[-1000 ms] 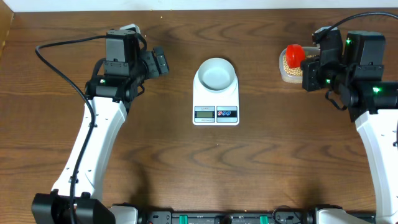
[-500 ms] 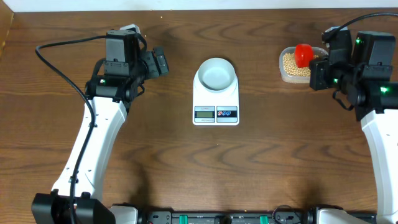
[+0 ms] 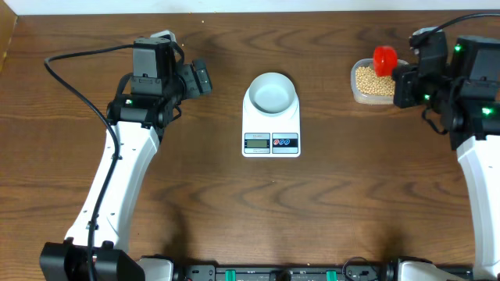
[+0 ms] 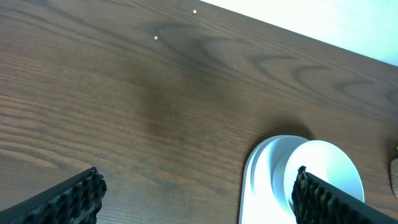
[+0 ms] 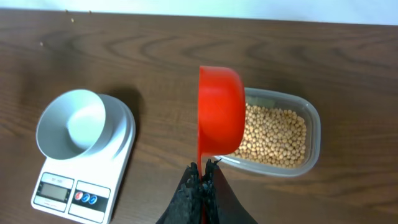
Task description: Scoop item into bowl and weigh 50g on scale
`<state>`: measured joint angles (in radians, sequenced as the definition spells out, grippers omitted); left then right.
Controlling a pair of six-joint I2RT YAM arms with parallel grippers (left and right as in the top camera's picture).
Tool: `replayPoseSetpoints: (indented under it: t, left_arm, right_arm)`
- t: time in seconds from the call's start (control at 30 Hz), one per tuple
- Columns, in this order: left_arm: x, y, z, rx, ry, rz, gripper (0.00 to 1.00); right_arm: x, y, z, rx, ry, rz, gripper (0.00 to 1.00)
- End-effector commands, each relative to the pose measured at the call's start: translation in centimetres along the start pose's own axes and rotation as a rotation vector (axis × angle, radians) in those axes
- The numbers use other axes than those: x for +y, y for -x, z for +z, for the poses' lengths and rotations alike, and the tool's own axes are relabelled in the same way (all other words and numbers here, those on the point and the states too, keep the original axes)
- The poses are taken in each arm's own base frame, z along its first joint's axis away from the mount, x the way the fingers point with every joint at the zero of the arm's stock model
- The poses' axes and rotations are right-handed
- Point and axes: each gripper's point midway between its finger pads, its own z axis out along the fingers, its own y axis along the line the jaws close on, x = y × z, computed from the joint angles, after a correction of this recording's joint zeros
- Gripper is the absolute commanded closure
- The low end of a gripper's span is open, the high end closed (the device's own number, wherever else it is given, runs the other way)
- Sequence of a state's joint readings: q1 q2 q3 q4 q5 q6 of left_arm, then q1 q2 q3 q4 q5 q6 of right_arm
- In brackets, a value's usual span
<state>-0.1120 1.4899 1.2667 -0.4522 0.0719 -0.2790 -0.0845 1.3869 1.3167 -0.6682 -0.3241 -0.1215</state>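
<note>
The right hand, clamped on the red scoop, has slid back over the tub of beans, ready to dip. The bowl sits empty on the scale, and the left hand waits, fingers apart.

Bright, even light; soft shadows fall on the table beside the scale; all views fairly sharp.

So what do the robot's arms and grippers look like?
The left arm and right arm have white link shells, black joint housings with small green lights, and black cables. The left gripper has black fingers with ribbed pads; the right gripper is black too.
</note>
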Motion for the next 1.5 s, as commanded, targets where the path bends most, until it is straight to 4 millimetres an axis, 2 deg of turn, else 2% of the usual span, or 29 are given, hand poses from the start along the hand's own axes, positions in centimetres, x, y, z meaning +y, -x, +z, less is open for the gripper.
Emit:
replayPoseSetpoints:
  t: [0.0,0.23,0.47,0.8,0.97,1.1,1.47]
  left_arm:
    - [0.4,0.6,-0.4,-0.017,0.013,0.016,0.02]
    - [0.4,0.6,-0.4,-0.017,0.013,0.016,0.02]
    - [0.5,0.2,-0.4,-0.004,0.018,0.016,0.02]
    - [0.5,0.2,-0.4,-0.003,0.018,0.06,0.02]
    - [0.4,0.2,-0.4,-0.002,0.016,0.072,0.02]
    - [-0.4,-0.1,-0.4,0.012,-0.034,0.15,0.02]
    - [-0.5,-0.3,-0.4,0.02,-0.041,0.151,0.02]
  right_arm:
    - [-0.3,0.6,0.2,-0.02,0.076,0.015,0.99]
    - [-1.5,-0.7,2.3,0.058,0.125,0.047,0.99]
    - [-3.3,-2.0,3.6,0.112,0.05,0.053,0.99]
    - [-3.9,-3.3,4.8,0.158,0.049,0.06,0.99]
    - [-4.2,-3.4,5.2,0.162,0.043,0.062,0.99]
    - [-4.5,-3.5,5.2,0.165,0.028,0.06,0.99]
    - [-4.8,-3.4,5.2,0.162,0.009,0.055,0.99]
